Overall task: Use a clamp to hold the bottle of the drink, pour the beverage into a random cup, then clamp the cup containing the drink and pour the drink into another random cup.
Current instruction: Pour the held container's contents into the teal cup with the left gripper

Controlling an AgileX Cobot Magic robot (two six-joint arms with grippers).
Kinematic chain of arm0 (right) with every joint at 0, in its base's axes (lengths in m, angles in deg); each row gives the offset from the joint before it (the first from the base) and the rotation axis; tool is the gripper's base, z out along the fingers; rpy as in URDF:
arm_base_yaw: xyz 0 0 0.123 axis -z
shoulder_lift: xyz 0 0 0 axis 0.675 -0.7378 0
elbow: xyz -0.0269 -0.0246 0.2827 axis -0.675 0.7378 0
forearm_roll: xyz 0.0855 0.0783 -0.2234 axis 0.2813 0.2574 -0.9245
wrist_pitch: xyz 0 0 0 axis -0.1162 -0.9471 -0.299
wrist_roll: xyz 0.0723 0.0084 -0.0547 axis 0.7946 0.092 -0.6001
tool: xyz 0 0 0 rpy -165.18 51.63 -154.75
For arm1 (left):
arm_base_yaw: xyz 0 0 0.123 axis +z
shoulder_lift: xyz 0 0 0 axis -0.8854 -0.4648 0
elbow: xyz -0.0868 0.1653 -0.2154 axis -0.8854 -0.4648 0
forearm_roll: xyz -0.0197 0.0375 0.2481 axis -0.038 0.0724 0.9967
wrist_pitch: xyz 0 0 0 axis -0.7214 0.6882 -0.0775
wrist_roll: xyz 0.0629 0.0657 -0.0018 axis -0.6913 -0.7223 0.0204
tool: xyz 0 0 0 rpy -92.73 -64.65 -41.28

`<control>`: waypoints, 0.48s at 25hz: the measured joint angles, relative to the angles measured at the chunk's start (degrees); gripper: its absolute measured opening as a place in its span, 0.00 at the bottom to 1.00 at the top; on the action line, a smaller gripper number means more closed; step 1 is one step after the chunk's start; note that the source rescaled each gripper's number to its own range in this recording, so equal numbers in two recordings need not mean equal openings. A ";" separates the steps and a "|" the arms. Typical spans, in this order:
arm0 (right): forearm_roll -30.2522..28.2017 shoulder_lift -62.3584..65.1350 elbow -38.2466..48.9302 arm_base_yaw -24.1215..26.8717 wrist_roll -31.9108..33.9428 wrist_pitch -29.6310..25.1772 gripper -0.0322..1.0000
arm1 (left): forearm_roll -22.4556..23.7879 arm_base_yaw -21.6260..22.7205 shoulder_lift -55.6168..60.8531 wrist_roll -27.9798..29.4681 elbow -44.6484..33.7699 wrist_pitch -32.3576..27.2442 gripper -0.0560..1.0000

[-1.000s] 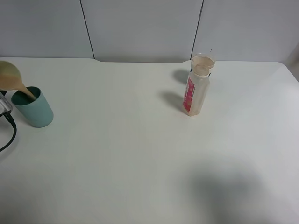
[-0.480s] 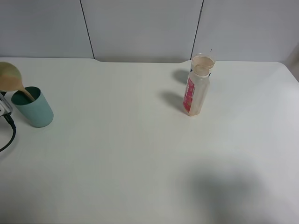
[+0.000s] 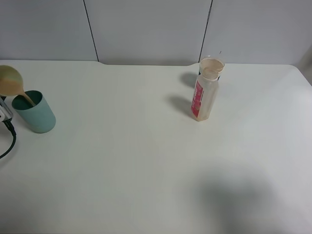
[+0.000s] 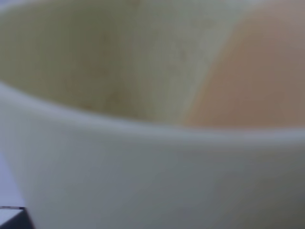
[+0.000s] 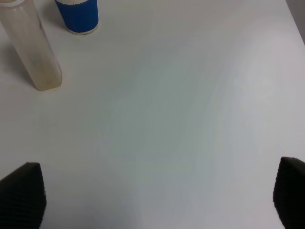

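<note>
At the far left of the exterior high view the pale yellow-green cup (image 3: 9, 79) hangs tilted over the teal cup (image 3: 35, 113). A thin stream of tan beverage (image 3: 28, 99) runs from one into the other. My left gripper is shut on the yellow-green cup; only a piece of its arm (image 3: 4, 112) shows at the frame's edge. The left wrist view is filled by that cup's rim (image 4: 143, 157) and the beverage (image 4: 259, 71) inside. The bottle (image 3: 204, 95) stands upright at the back right, also seen as bottle (image 5: 32, 50). My right gripper (image 5: 155, 198) is open over bare table.
A blue-and-white cup (image 3: 212, 65) holding tan liquid stands just behind the bottle; the right wrist view shows this blue cup (image 5: 77, 14) too. A black cable (image 3: 10, 139) loops on the table (image 3: 126, 161) near the teal cup. A broad shadow lies at the front right.
The tilted yellow-green cup has barely shifted and the stream keeps running into the teal cup. The right gripper holds still.
</note>
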 joint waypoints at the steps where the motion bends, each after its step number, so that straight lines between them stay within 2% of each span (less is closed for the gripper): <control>1: 0.00 0.00 0.00 0.00 0.00 0.00 0.91 | 0.00 0.00 0.00 -0.12 0.00 0.00 0.07; 12: 0.00 0.00 0.00 0.00 0.00 0.00 0.91 | 0.00 0.00 0.00 -2.34 0.00 0.35 0.07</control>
